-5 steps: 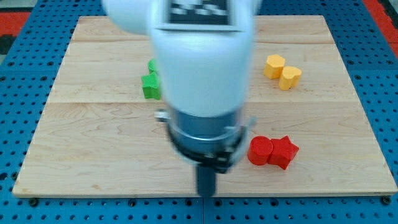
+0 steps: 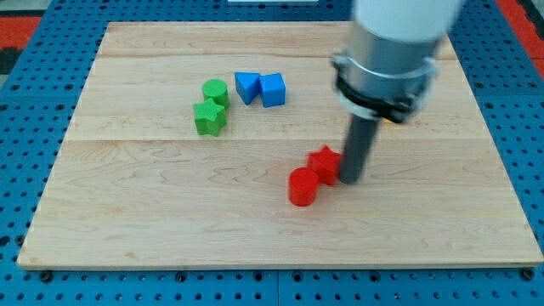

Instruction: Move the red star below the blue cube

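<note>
The red star (image 2: 324, 161) lies near the board's middle, touching a red cylinder (image 2: 302, 187) at its lower left. My tip (image 2: 351, 179) stands right against the star's right side. The blue cube (image 2: 273, 89) sits in the upper middle, with a second blue block (image 2: 247, 86) touching its left side. The star is below the cube and to its right.
A green cylinder (image 2: 216, 91) and a green star-like block (image 2: 209, 118) sit left of the blue blocks. The wooden board (image 2: 127, 212) rests on a blue pegboard. The arm's body hides the upper right, where a bit of yellow (image 2: 387, 120) shows.
The arm has swung from the view's bottom middle to the right. The red star and red cylinder have shifted left and up; the blue blocks, hidden before, now show.
</note>
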Tool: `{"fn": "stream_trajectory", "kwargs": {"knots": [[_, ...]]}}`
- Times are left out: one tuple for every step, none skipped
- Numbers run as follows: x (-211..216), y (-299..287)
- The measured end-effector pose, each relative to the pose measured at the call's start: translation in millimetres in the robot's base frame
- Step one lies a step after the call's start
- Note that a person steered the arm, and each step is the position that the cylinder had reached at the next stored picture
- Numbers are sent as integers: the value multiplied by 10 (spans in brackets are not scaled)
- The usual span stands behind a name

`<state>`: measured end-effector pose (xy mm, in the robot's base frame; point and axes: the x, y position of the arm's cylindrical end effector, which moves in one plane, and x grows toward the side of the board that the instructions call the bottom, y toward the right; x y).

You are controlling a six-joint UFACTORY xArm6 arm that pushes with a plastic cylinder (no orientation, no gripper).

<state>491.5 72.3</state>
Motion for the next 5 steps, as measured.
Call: {"fn": "stream_trajectory", "kwargs": {"knots": [[62,-115],[-10,-84],[-147,-162],[112,-188],[64,-504]]}}
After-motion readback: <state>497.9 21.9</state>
